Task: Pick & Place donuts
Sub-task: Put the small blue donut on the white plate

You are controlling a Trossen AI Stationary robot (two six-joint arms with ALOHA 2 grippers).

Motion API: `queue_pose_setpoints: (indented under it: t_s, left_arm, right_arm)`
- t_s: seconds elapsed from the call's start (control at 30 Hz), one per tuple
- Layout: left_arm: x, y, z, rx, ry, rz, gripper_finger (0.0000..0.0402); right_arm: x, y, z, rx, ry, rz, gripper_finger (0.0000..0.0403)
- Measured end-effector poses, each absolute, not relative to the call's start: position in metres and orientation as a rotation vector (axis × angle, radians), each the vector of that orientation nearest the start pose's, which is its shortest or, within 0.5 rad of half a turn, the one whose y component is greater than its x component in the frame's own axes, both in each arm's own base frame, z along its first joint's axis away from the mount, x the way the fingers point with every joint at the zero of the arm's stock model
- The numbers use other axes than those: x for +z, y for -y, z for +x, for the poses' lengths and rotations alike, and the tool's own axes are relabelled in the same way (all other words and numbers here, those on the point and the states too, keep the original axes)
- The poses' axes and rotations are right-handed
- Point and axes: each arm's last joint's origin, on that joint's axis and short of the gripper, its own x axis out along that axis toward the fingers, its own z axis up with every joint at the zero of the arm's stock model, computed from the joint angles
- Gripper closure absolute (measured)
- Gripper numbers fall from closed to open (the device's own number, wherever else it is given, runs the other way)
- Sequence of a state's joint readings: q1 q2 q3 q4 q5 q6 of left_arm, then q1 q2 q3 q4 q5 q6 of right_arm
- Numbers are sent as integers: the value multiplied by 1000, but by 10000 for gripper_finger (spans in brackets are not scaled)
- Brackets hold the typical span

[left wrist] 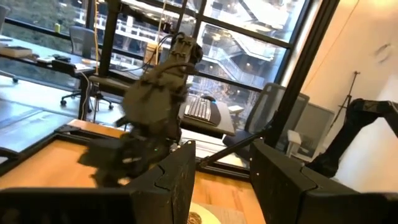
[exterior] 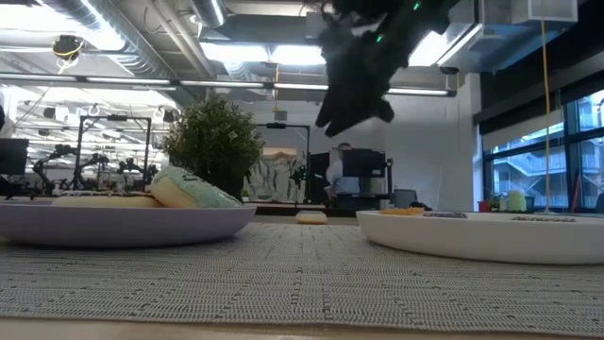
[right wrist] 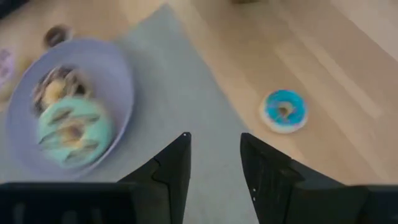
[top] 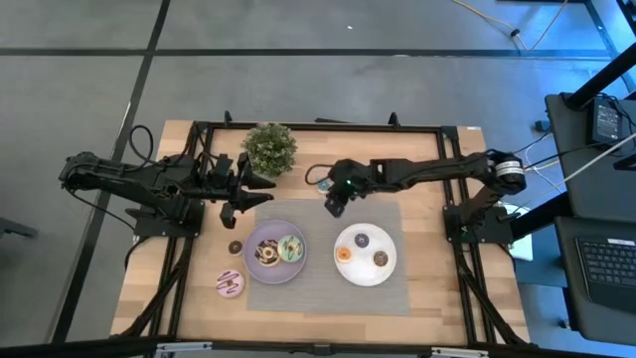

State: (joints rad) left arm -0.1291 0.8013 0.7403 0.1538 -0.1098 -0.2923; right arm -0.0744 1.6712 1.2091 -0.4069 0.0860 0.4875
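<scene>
High view: grey mat (top: pixel 328 261) on the tabletop (top: pixel 149 249). Lilac plate (top: pixel 260 268) on the mat's left part holds a green donut (top: pixel 290 249) and a chocolate-white donut (top: pixel 266 253). White plate (top: pixel 350 268) on the right part holds purple (top: pixel 362 240), orange (top: pixel 344 254) and brown (top: pixel 381 260) donuts. Off the mat to the left: small brown donut (top: pixel 236 247) and pink donut (top: pixel 230 284) on bare wood. Blue donut (top: pixel 323 185) lies just beside the right pincer (top: pixel 334 207), near the plant (top: pixel 269 147). Left pincer (top: pixel 250 195) sits at the mat's far-left corner.

Low view: right pincer (exterior: pixel 354 113) hangs above the mat, touching nothing. Green donut (exterior: pixel 193 189) leans on the lilac plate (exterior: pixel 123 225).

Left wrist: fingers (left wrist: pixel 171 180) apart, gap empty. Right arm (left wrist: pixel 155 106) ahead, blurred.

Right wrist: fingers (right wrist: pixel 168 168) parted, nothing between them. Blue donut (right wrist: pixel 283 111) on wood just off the mat's edge; green donut (right wrist: pixel 74 132) on the lilac plate (right wrist: pixel 118 81).
</scene>
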Motion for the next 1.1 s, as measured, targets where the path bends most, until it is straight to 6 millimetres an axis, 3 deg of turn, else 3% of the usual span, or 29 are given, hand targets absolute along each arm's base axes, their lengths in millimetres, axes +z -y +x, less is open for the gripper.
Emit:
queue_pose_setpoints:
  t_s: [0.4,0.7,0.87,1.1]
  left_arm:
    - [347,19,180,15,97,-295,258]
    - [347,18,180,26,98,-263,258]
    - [347,18,180,26,98,-263,258]
    - [347,17,179,62,103,-264,258]
  right_arm:
    - [202,71,366,-451,-846,447,254]
    - [176,88,372,-511,-874,501,181]
    - [173,90,373,-564,-858,531,160]
    - [173,97,371,-617,-847,509,180]
